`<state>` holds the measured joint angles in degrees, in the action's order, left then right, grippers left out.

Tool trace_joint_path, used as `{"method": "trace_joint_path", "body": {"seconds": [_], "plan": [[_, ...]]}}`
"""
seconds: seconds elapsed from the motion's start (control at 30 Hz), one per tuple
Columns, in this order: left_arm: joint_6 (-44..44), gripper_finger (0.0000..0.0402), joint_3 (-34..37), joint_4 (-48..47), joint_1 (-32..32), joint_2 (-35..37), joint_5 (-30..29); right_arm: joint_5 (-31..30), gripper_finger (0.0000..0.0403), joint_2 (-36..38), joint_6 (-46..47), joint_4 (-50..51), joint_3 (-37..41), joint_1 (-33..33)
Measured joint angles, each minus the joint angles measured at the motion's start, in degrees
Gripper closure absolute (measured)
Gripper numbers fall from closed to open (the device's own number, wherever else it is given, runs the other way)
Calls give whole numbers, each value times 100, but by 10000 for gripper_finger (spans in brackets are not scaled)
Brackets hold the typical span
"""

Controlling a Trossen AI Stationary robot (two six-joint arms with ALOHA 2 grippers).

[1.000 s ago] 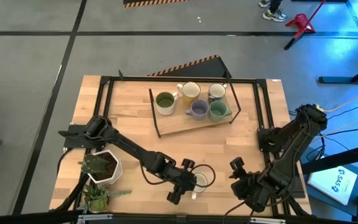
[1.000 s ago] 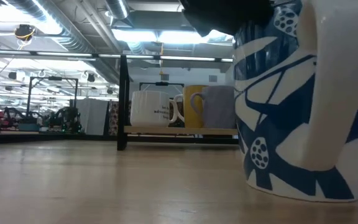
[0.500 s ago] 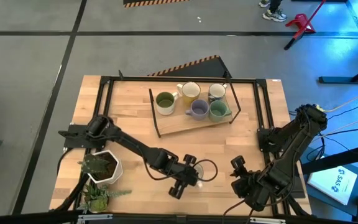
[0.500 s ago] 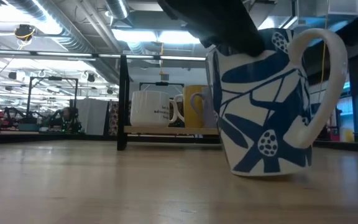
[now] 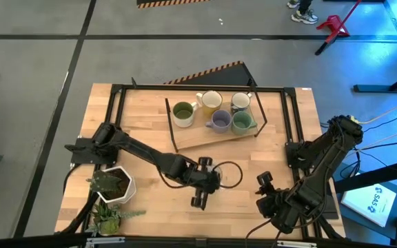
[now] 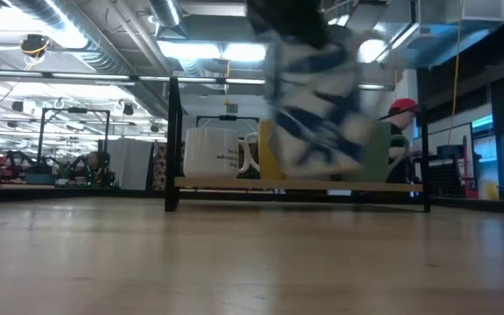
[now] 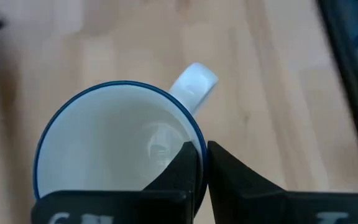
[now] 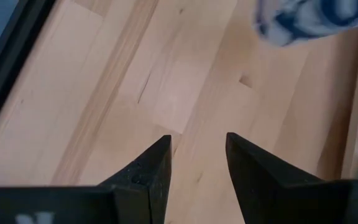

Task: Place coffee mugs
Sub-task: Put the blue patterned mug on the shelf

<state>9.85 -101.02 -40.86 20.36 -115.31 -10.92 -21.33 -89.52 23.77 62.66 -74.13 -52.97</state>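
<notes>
So the table (image 5: 143, 117) is taking up most of the high view, light wood with a black frame running around it, and the dark wire rack with the wooden base (image 5: 216, 134) is sitting toward the far side. Five mugs are standing on it: an olive green one (image 5: 182, 113), a cream one (image 5: 211, 101), a lavender one (image 5: 220, 121), a teal-green one (image 5: 242, 122) and a white one (image 5: 240, 102) behind that. The potted plant in the white hexagonal pot (image 5: 113, 187) is sitting at the near left corner, right beside another green plant. The left end effector (image 7: 201, 163) is reaching out over the middle of the table and pinching the rim of the white mug with the blue pattern (image 7: 120, 146), one finger inside and one outside, closed tight on the wall. From the low view that mug is looking lifted clear of the table, but it's just a blur there, so the pattern is hard to make out, and it's covering part of the rack behind it. The right end effector (image 8: 197, 158) is waiting near the front right edge, fingers parted, gripping nothing.
</notes>
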Motion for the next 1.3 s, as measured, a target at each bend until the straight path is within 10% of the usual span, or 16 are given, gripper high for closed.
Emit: {"method": "trace_joint_path", "body": {"seconds": [0.33,1.3], "plan": [[965,387,-969,-2616,-748,1,-799,-268,260,0,137,6,-2,0],[1977,388,2018,-565,-1972,1856,-697,-369,260,2,772,44,-9,11]]}}
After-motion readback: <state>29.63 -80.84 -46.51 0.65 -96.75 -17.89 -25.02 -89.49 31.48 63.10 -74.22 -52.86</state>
